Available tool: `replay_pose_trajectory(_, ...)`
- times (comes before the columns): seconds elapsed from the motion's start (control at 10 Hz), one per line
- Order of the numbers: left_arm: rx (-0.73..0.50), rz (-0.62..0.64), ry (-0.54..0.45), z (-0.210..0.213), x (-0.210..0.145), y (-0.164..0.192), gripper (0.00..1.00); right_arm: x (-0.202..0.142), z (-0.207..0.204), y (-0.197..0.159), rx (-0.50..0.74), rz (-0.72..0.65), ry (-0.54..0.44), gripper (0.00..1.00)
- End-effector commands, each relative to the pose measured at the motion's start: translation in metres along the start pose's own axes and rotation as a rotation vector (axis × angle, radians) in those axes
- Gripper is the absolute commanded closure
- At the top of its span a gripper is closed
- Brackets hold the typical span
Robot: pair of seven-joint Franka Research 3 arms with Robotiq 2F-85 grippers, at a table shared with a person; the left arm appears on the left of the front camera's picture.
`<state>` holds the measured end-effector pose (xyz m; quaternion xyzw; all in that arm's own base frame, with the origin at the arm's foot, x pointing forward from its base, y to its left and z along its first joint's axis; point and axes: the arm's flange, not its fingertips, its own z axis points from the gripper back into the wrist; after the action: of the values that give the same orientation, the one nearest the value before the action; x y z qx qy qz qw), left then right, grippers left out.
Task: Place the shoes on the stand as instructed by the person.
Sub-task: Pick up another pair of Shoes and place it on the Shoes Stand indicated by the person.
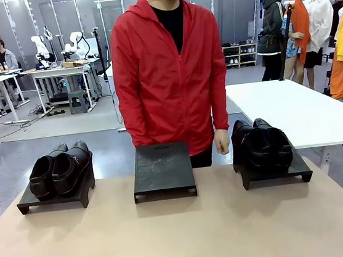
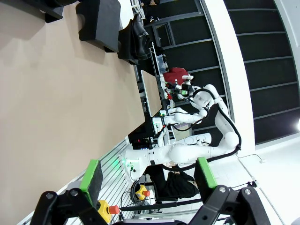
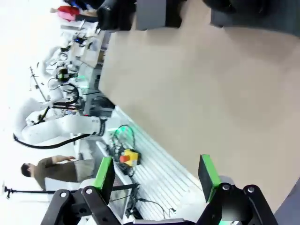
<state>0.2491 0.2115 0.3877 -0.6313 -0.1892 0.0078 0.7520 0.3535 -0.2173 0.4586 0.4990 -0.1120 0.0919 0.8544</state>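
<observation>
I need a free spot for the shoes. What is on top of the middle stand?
Nothing: the middle stand has a bare top. The person stands behind it, hiding the floor there.

Glossy leather shoes [image 1: 61,169] — matt black stands [image 1: 162,170] — smooth table [image 1: 184,238]

Person [image 1: 171,72] cut off above shoulders; right stand [image 1: 276,172] mostly hidden under shoes [image 1: 261,143].

Looks like a big open workshop: grey polished floor [image 1: 66,125], white work tables [image 1: 5,79] in the upper left of the frame, another long white table [image 1: 293,108] on the right, glass partition walls [image 1: 232,10] behind, ceiling strip lights overhead
</observation>
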Motion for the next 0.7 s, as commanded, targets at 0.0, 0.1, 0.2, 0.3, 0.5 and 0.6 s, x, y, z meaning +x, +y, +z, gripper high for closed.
replay_pose_trajectory(0.0,-0.010,-0.021,0.007,0.000,-0.004,-0.002,0.00,-0.028,-0.002,-0.056,0.160,-0.033,-0.044,0.10)
replay_pose_trajectory(0.1,-0.010,-0.021,0.007,0.000,-0.004,-0.002,0.00,-0.038,-0.007,-0.077,0.196,-0.053,-0.055,0.10)
replay_pose_trajectory(0.2,-0.010,-0.021,0.007,0.000,-0.004,-0.002,0.00,-0.043,-0.012,-0.092,0.219,-0.076,-0.053,0.10)
replay_pose_trajectory(0.3,-0.010,-0.021,0.007,0.000,-0.004,-0.002,0.00,-0.042,-0.018,-0.098,0.234,-0.088,-0.050,0.10)
replay_pose_trajectory(0.5,-0.010,-0.021,0.007,0.000,-0.004,-0.002,0.00,-0.059,-0.020,-0.098,0.204,-0.102,-0.049,0.10)
replay_pose_trajectory(0.6,-0.010,-0.021,0.007,0.000,-0.004,-0.002,0.00,-0.059,-0.020,-0.098,0.204,-0.102,-0.049,0.10)
